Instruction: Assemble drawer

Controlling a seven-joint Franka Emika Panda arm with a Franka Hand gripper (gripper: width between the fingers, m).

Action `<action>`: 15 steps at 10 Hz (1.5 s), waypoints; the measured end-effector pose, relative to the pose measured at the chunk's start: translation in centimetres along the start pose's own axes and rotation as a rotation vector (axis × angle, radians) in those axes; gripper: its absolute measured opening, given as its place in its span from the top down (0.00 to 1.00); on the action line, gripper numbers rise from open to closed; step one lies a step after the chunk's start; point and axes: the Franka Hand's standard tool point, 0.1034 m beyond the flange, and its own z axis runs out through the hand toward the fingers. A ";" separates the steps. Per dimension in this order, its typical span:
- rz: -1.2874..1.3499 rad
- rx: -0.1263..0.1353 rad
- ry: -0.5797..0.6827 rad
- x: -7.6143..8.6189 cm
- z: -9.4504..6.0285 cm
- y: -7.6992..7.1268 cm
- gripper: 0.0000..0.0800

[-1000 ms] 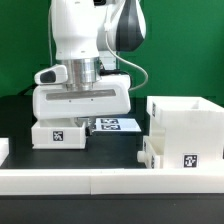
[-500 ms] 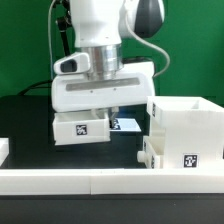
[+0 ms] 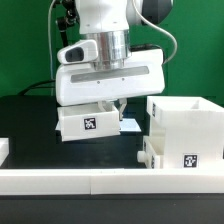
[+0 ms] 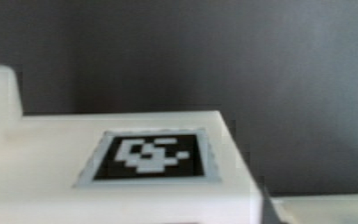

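My gripper (image 3: 106, 107) is shut on a small white drawer tray (image 3: 88, 122) with a black-and-white tag on its front. It holds the tray off the black table, slightly tilted. The tray's tagged face (image 4: 149, 155) fills much of the wrist view, where my fingers do not show. The tall boxy housing (image 3: 186, 128), open at the top and tagged low on its front, stands at the exterior view's right. A second small white tray (image 3: 148, 152) sits against the housing's left side. The held tray is left of the housing and apart from it.
A long low white rail (image 3: 100, 181) runs along the front edge. The marker board (image 3: 129, 124) lies on the table behind the held tray, mostly hidden. A green wall stands at the back. A white block end (image 3: 4, 150) shows at the far left.
The gripper has carried the tray up off the table and toward the exterior view's right, closer to the housing. The tray now hangs slightly tilted.
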 end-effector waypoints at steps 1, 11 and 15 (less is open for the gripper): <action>-0.080 -0.002 -0.001 0.0 0.0 0.0 0.94; -1.086 -0.026 -0.039 1.8 -0.3 1.3 0.94; -1.397 -0.049 -0.071 2.3 0.0 1.8 0.94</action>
